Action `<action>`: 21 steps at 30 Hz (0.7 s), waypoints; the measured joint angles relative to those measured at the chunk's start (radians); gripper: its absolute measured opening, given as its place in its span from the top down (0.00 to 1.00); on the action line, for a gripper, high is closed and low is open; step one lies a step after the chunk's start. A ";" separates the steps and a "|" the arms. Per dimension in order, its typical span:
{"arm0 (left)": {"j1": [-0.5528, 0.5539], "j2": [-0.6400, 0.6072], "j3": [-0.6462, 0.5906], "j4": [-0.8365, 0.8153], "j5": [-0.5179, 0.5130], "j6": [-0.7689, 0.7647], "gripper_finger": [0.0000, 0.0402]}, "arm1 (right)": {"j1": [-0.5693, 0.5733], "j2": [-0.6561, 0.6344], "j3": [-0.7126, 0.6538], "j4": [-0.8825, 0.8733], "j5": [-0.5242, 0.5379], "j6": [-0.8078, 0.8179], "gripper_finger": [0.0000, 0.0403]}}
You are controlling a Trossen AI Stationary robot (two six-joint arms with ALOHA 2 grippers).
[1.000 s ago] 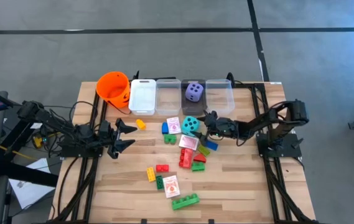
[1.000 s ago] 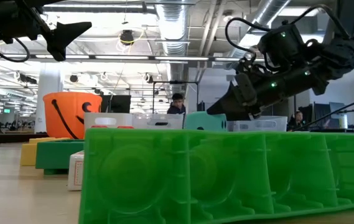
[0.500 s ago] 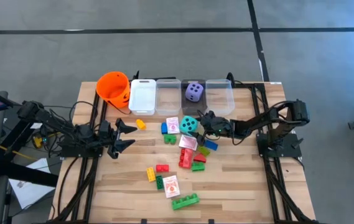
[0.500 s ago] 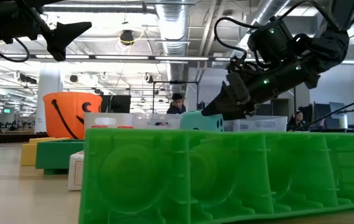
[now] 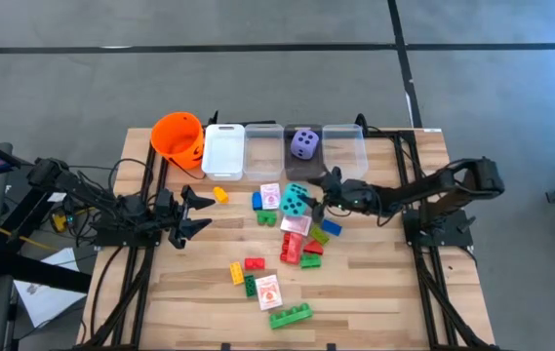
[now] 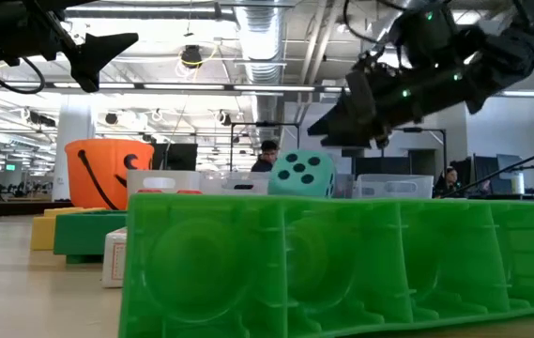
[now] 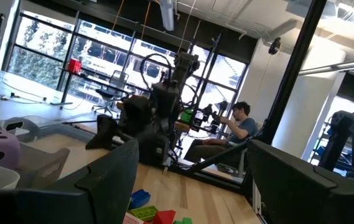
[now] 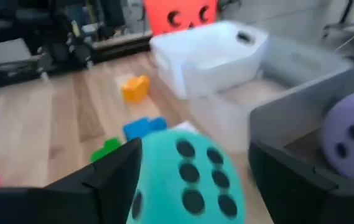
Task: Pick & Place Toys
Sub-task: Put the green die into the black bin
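Two grippers show: the right gripper point(image 5: 314, 202) hovers over the teal die point(image 5: 296, 201), above the table's point(image 5: 199, 283) middle, near the bins point(image 5: 341, 146); the purple die point(image 5: 303, 143) sits in one. Left gripper point(image 5: 197, 213) hovers at left, jaws wide, empty.

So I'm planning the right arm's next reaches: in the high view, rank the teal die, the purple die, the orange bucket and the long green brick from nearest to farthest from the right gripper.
1. Teal die, just below the right gripper's fingers.
2. Purple die, in a dark grey bin at the table's far edge.
3. Long green brick and orange bucket: too close to call; brick at the near edge, bucket at the far-left corner.
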 joint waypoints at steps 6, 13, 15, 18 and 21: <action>0.000 0.000 0.000 0.000 0.000 0.000 0.27 | 0.006 -0.076 0.002 -0.032 0.013 -0.018 0.38; 0.000 0.000 0.000 0.000 0.000 0.000 0.27 | 0.008 -0.091 0.002 -0.135 -0.058 -0.024 0.37; 0.000 0.000 0.000 -0.001 0.000 0.000 0.27 | 0.008 -0.090 0.002 -0.141 -0.093 -0.043 0.36; 0.000 0.000 0.000 -0.003 0.000 0.000 0.27 | 0.008 -0.091 0.002 -0.140 -0.147 -0.061 0.33; 0.000 0.000 0.000 -0.003 0.000 0.000 0.27 | 0.020 -0.091 0.002 -0.156 -0.170 -0.132 0.31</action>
